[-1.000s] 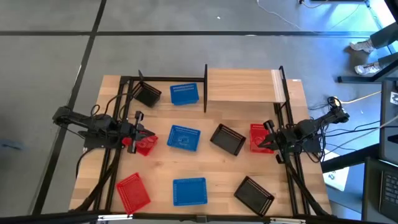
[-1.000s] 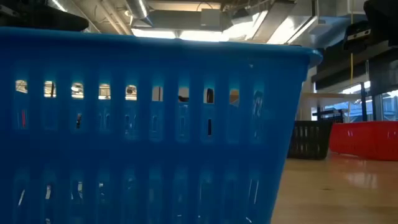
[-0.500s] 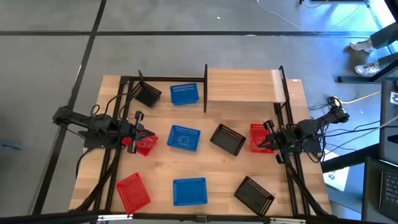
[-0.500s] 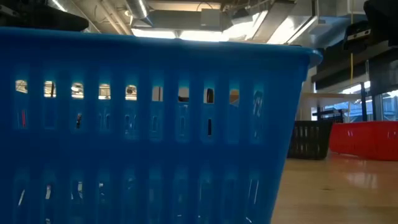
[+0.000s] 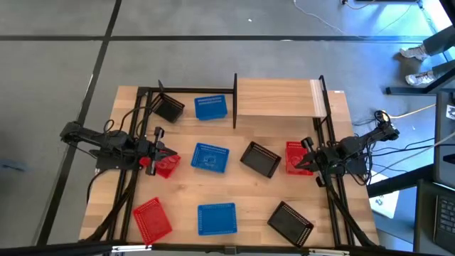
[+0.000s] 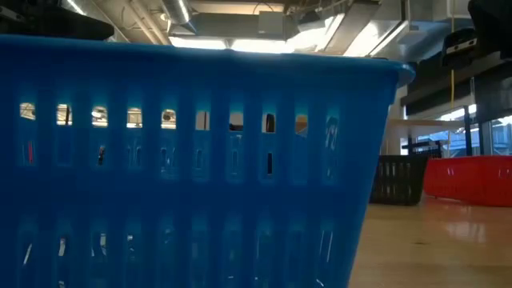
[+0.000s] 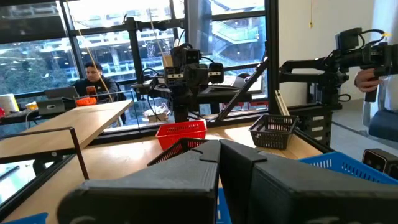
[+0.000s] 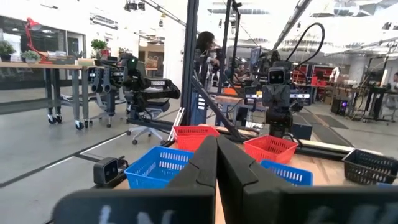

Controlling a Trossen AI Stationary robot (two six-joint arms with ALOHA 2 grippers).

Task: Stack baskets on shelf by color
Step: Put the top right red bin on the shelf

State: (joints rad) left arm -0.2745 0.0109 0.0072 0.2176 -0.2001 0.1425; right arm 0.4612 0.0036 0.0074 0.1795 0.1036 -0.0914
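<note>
Nine baskets stand on their bottoms on the tabletop. In the high view the red ones (image 5: 165, 165) (image 5: 295, 156) (image 5: 152, 220), the blue ones (image 5: 210, 107) (image 5: 210, 157) (image 5: 216, 218) and the black ones (image 5: 169, 108) (image 5: 260, 158) (image 5: 290, 222) lie scattered. The shelf (image 5: 277, 97) is at the far edge, with no basket on its board. My left gripper (image 5: 160, 152) is shut and hangs over the left red basket's far rim. My right gripper (image 5: 302, 161) is shut at the right red basket's right side. Each wrist view shows its own fingers (image 7: 217, 155) (image 8: 216, 155) pressed together with nothing between them.
A blue basket (image 6: 200, 160) fills the low view; a black one (image 6: 398, 178) and a red one (image 6: 468, 176) show behind it. Black frame posts (image 5: 234, 99) flank the shelf. Bare wood lies between the baskets. People sit in the room beyond (image 7: 93, 74).
</note>
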